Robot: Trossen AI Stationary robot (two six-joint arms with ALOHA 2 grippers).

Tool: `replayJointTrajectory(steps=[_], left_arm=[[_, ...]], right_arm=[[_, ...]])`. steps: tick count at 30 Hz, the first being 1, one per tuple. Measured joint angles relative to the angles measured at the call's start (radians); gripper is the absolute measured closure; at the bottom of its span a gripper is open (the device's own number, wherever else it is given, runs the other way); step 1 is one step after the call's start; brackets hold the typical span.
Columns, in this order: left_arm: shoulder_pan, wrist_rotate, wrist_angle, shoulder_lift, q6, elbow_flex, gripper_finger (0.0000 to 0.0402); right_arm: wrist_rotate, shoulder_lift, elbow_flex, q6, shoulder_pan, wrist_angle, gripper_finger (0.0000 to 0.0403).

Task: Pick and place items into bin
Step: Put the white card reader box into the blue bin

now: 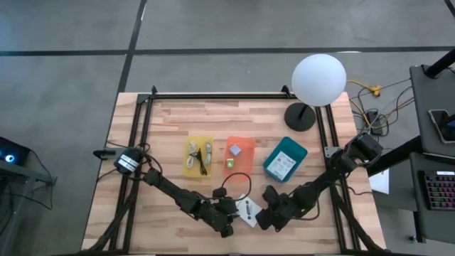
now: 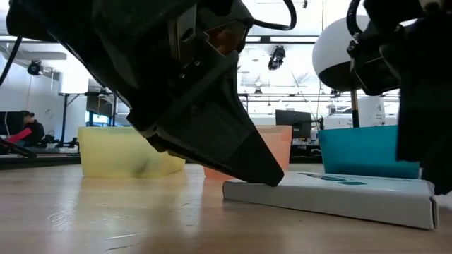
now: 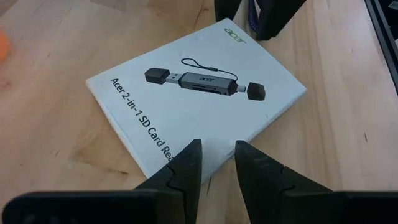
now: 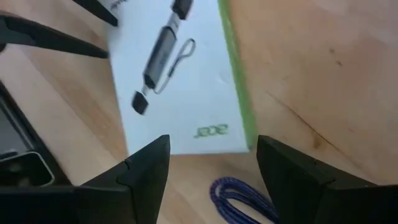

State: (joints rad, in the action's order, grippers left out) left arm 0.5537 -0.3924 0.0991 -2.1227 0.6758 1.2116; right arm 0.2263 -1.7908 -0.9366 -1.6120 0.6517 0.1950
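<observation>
The white card-reader box (image 3: 196,102) is lying flat on the table (image 1: 142,199) at the near edge, between both grippers. The left gripper (image 3: 214,163) is touching its corner with fingers slightly apart, not clamped. The right gripper (image 4: 211,163) is waiting partly open just beside the opposite short end, so the box's long axis is running roughly from one arm to the other.

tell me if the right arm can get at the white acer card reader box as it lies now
Probably yes: the right end effector hangs open just short of the flat white cardboard box, nothing between; the left end effector crowds the opposite edge.
</observation>
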Motion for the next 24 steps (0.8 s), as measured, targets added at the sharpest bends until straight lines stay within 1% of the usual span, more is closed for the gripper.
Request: replayJointTrajectory(steps=[6,11,15,17,19,24], left_arm=[[-0.001,-0.002,0.01,0.0,0.0,-0.001,0.0318],[-0.001,-0.005,0.018,0.002,0.0,0.006,0.0318],[-0.003,-0.011,0.018,0.002,-0.001,0.019,0.0318],[-0.003,-0.017,0.019,0.002,-0.011,0.028,0.0318],[-0.003,-0.018,0.015,0.008,-0.044,0.038,0.0318],[0.002,-0.023,-0.006,0.042,-0.162,0.051,0.0318]], right_arm=[[-0.022,0.0,-0.001,0.051,-0.016,-0.05,0.0177],[-0.044,0.004,-0.053,0.145,-0.021,-0.091,0.0177],[-0.04,0.003,-0.088,0.206,-0.024,-0.074,0.0177],[-0.016,0.005,-0.101,0.199,-0.025,-0.048,0.0177],[0.013,0.005,-0.099,0.157,-0.027,0.021,0.0177],[-0.014,0.003,-0.069,0.128,-0.029,0.033,0.0177]])
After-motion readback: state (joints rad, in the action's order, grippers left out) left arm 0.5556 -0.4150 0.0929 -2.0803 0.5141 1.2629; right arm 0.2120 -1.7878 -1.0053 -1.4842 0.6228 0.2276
